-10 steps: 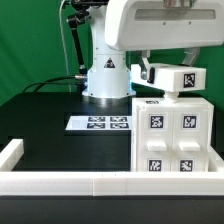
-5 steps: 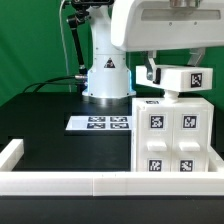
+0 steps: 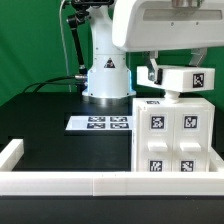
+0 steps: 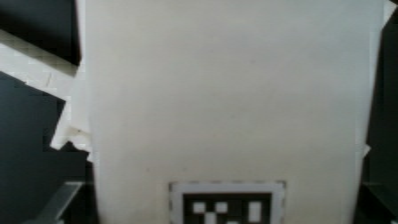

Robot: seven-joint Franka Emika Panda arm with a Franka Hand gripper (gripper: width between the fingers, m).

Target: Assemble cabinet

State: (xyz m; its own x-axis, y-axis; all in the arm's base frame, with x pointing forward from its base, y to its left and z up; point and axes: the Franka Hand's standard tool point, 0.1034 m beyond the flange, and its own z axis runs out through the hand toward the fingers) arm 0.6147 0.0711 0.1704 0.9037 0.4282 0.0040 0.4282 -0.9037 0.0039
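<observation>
Directly below the two-finger pincer (image 3: 168, 62) you have the large white plastic box-shaped cabinet (image 3: 172, 135). Its tagged top block is held between the pincer's fingers. Wrist view: white panel fills the frame, with one square black-and-white tag (image 4: 228, 206) at its edge. Pincer state: pinching the top block. The flat white marker board (image 3: 100, 123) lies well aside of the pincer on the black table (image 3: 40, 120).

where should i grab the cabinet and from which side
Probably the sides of its top block, coming from above. The cabinet stands upright as a broad box with flat tagged faces and only two small handles showing, so the faces offer little to pinch, and the rail blocks a low approach from the camera's side.
</observation>
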